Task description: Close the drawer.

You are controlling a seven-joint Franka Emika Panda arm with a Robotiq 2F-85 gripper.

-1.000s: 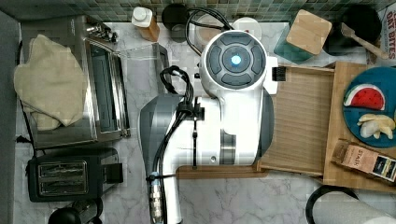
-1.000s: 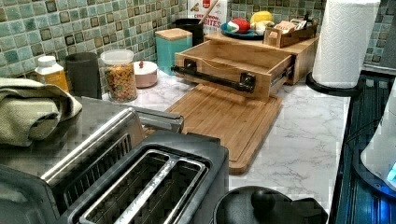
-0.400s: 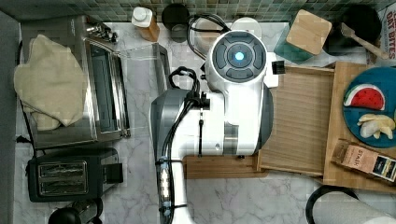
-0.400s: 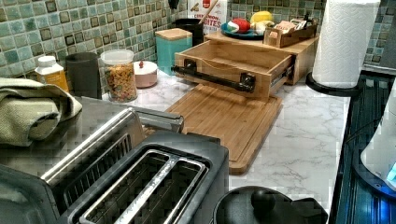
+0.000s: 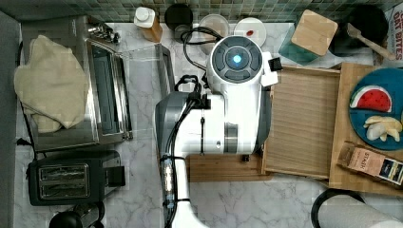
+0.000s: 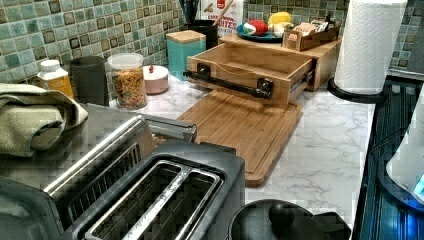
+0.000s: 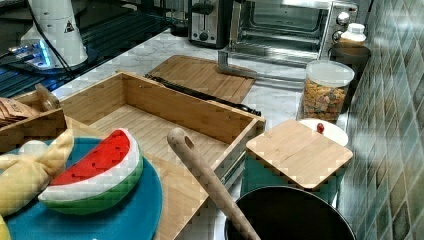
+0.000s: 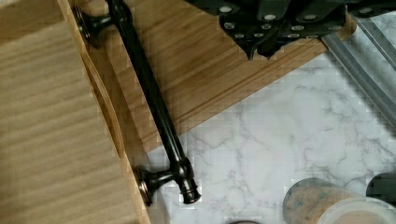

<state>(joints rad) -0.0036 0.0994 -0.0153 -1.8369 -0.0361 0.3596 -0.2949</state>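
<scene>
Against the counter's tiled back edge the drawer (image 6: 248, 67) stands pulled out, empty — its black bar handle (image 8: 150, 100) running crosswise to the push, with the pincer (image 8: 261, 49) above the cutting board (image 6: 240, 127) just off that bar, fingers seemingly near together, nothing held — path unobstructed.

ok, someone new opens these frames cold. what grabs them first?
Probably the white robot arm sprawled across the middle of the top view, hiding much of the counter. Next, the drawer standing pulled open with its long dark handle facing the cutting board in the left view. Then the bright toy watermelon slice on the blue plate, near the right view's left edge.
</scene>
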